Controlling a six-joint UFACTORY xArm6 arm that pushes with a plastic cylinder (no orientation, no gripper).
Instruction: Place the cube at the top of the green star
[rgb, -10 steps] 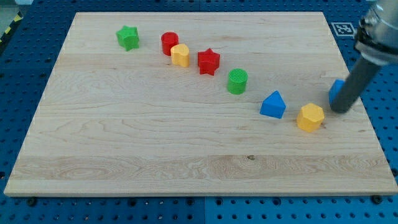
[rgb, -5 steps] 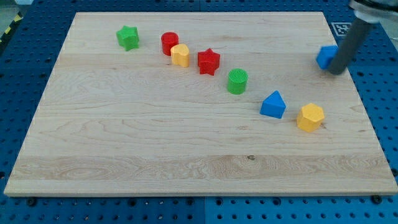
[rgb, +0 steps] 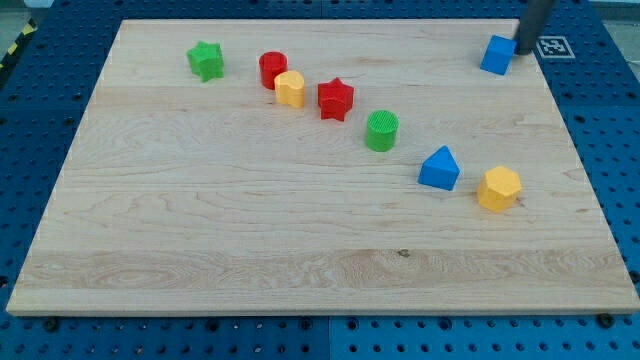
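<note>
The blue cube (rgb: 497, 54) sits near the board's top right corner. My tip (rgb: 524, 54) is right beside it on its right, touching or nearly so; the rod runs up out of the view's top. The green star (rgb: 206, 60) lies far away at the top left of the wooden board (rgb: 300, 230).
A diagonal line of blocks runs from upper left to lower right: a red cylinder (rgb: 272, 68), a yellow block (rgb: 290, 89), a red star (rgb: 335, 99), a green cylinder (rgb: 381, 131), a blue triangular block (rgb: 439, 168) and a yellow hexagonal block (rgb: 498, 188).
My tip has pushed the blue cube from the board's right edge near the yellow hexagon up and slightly left to the top right corner. The other blocks have not moved.
</note>
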